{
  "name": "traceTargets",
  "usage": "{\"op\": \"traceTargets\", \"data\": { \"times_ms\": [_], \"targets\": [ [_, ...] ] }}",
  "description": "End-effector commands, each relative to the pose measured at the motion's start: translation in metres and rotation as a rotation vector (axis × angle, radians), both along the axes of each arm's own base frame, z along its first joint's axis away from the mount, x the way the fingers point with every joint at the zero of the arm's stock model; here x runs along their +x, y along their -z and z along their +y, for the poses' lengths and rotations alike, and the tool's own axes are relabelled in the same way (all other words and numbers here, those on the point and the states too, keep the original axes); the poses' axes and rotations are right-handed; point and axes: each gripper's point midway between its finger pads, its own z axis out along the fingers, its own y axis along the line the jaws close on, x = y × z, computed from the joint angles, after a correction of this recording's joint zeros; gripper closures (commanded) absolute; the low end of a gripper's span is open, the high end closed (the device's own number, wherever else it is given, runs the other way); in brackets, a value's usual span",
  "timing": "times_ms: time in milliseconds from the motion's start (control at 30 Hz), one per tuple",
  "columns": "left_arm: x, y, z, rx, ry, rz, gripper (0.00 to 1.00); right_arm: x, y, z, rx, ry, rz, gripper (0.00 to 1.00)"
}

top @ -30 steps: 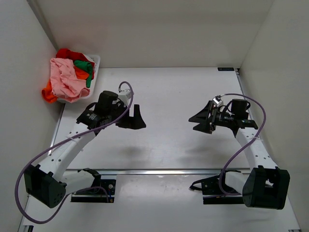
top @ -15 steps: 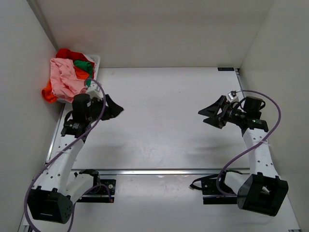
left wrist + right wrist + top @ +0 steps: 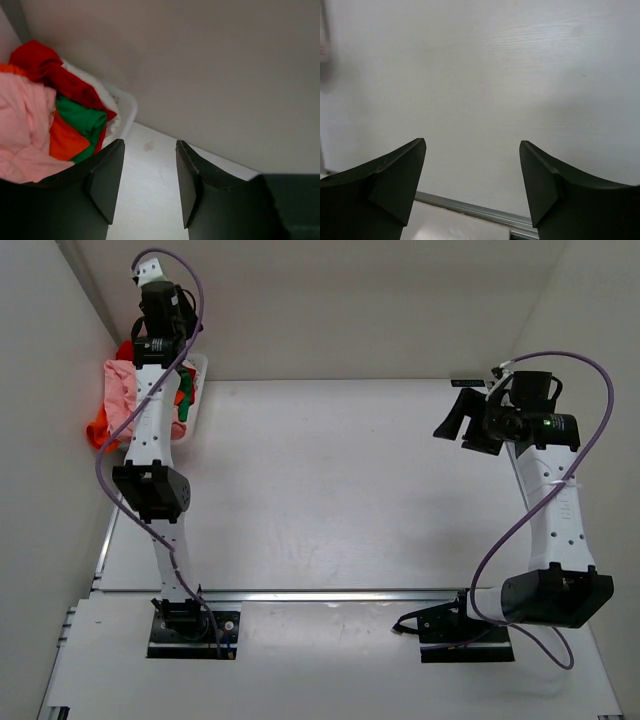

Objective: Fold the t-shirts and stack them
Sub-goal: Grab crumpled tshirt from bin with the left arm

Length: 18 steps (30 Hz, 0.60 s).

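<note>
The t-shirts lie crumpled in a white basket [image 3: 198, 375] at the back left corner. The salmon pink shirt [image 3: 118, 395] is on top, with orange [image 3: 97, 430], red [image 3: 128, 348] and green [image 3: 181, 400] ones around it. In the left wrist view the pink shirt [image 3: 20, 130], red shirt [image 3: 45, 65], green shirt [image 3: 80, 117] and orange shirt [image 3: 65, 142] sit left of my left gripper [image 3: 150, 142]. That gripper is open and empty, raised beside the basket's right rim [image 3: 126, 107]. My right gripper [image 3: 462, 428] is open and empty above the table's back right; it also shows in the right wrist view [image 3: 472, 142].
The white table [image 3: 330, 480] is walled at the back and both sides. The left arm stretches from its base up along the left edge to the back wall. A metal rail [image 3: 470, 210] runs along the table's near edge.
The left arm has swung from the middle left of the table up to the back left corner by the basket. The right arm has risen and moved back right. Both grippers stay open.
</note>
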Motion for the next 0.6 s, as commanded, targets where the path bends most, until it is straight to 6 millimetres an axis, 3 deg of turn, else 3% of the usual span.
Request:
{"op": "traceTargets", "data": {
  "times_ms": [0,33,100,200,267,433,567],
  "targets": [
    [-0.03,0.058,0.053,0.004,-0.152,0.273,0.43,-0.018,0.017,-0.031,-0.191,0.089,0.084,0.26],
    [-0.041,0.081,0.061,-0.022,-0.197,0.337,0.41,-0.021,0.022,-0.031,-0.209,0.082,0.101,0.26],
    [-0.06,0.102,0.085,-0.066,-0.269,0.365,0.4,-0.027,0.032,-0.034,-0.214,0.091,0.123,0.26],
    [-0.093,0.124,0.105,-0.104,-0.368,0.407,0.37,-0.035,0.047,-0.033,-0.163,0.087,0.152,0.25],
    [-0.107,0.124,0.118,-0.035,-0.444,0.445,0.37,-0.038,0.058,-0.031,-0.159,0.083,0.169,0.26],
    [-0.126,0.147,0.121,0.029,-0.508,0.562,0.35,-0.042,0.077,-0.02,-0.123,0.061,0.209,0.25],
    [-0.128,0.183,0.119,-0.014,-0.474,0.65,0.21,-0.039,0.073,-0.019,-0.107,0.048,0.186,0.25]
  ]
}}
